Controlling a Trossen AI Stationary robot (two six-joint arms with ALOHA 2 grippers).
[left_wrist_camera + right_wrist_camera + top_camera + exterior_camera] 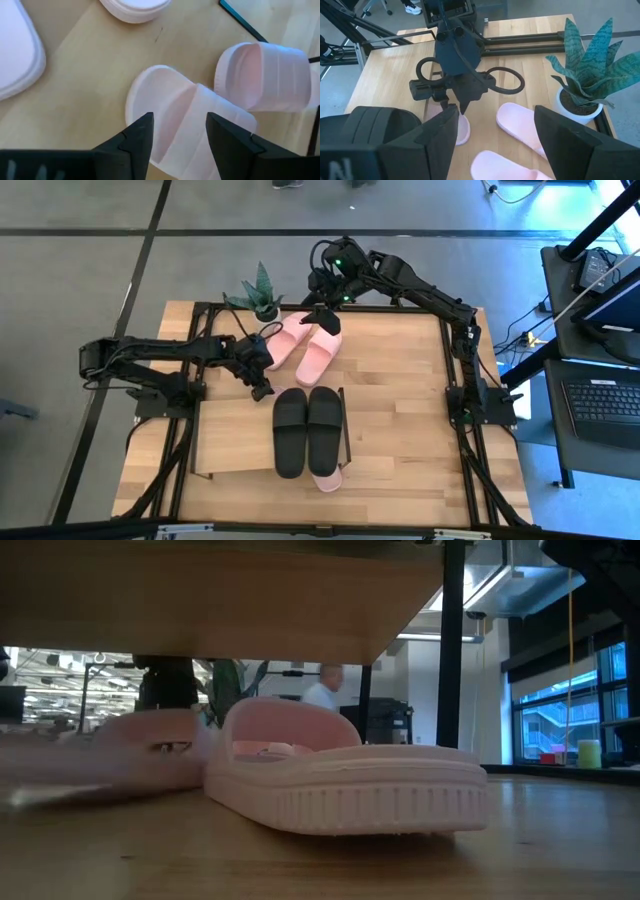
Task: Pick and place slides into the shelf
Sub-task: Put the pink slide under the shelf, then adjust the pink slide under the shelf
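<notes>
The shelf (230, 435) stands on the table's left half, its board's underside (200, 600) showing in the low view. A black pair of slides (307, 430) lies on its top board. Beneath the board pink slides (350, 780) rest sole-down on the table; one end pokes out at the near edge (327, 480). My left gripper (263, 388) slants down at the shelf's far edge, open, its fingers on either side of a pink slide's strap (170, 107). A second pink slide (262, 75) lies beside it. My right gripper (325, 318) hovers open above another pink pair (305, 345).
A potted plant (260, 295) stands at the table's far edge, next to the pink pair. The shelf's thin black end frame (240, 20) runs close to the slides under the left gripper. Bare tabletop (410, 410) lies right of the shelf. A person shows in the room behind.
</notes>
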